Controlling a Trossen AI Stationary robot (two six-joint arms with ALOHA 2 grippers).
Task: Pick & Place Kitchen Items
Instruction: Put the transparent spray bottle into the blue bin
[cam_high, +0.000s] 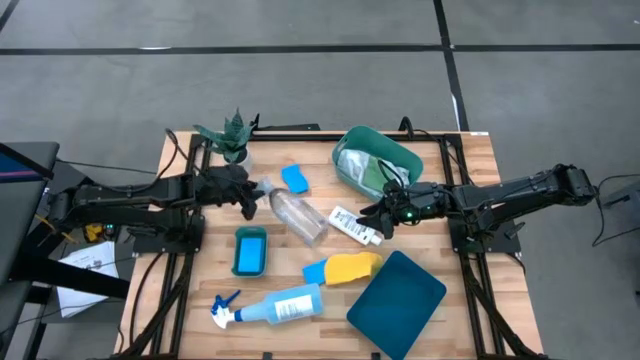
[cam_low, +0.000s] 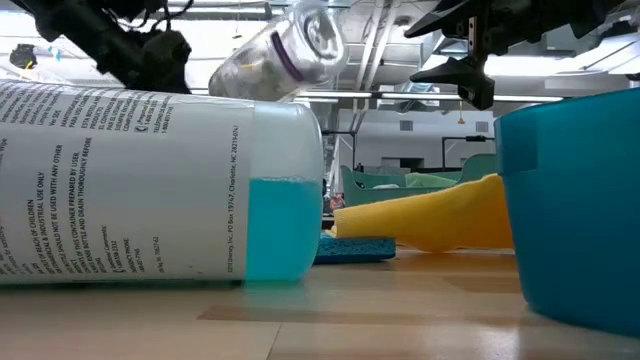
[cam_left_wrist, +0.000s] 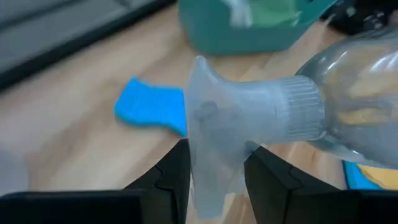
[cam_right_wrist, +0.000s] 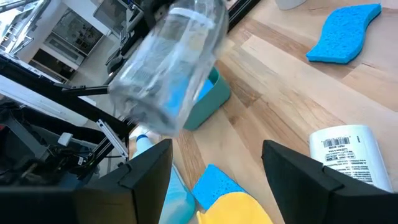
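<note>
A clear spray bottle (cam_high: 297, 215) with a translucent spray head hangs in the air over the table's middle, and my left gripper (cam_high: 254, 200) is shut on its head end. My right gripper (cam_high: 373, 222) stands open above the table to the right of it, over a small white bottle (cam_high: 354, 225) that lies on its side. In the right wrist view the clear spray bottle (cam_right_wrist: 168, 68) shows ahead of the open fingers. A pale-blue spray bottle (cam_high: 275, 307) lies on its side near the front edge. My left gripper pinches the clear bottle's translucent spray head (cam_left_wrist: 211, 155) between its two fingers (cam_left_wrist: 176, 177). The fingers come from the table's left, slanting a little downward. The bottle's body (cam_low: 285, 50) reaches away from the fingers toward the right, tilted and lifted clear of the table.
A teal tub (cam_high: 398, 150) with cloths stands at the back right, and a potted plant (cam_high: 230, 135) at the back left. A blue sponge (cam_high: 295, 178), a blue tray (cam_high: 250, 250), a yellow cloth on a sponge (cam_high: 348, 268) and a teal lid (cam_high: 395, 292) lie around.
</note>
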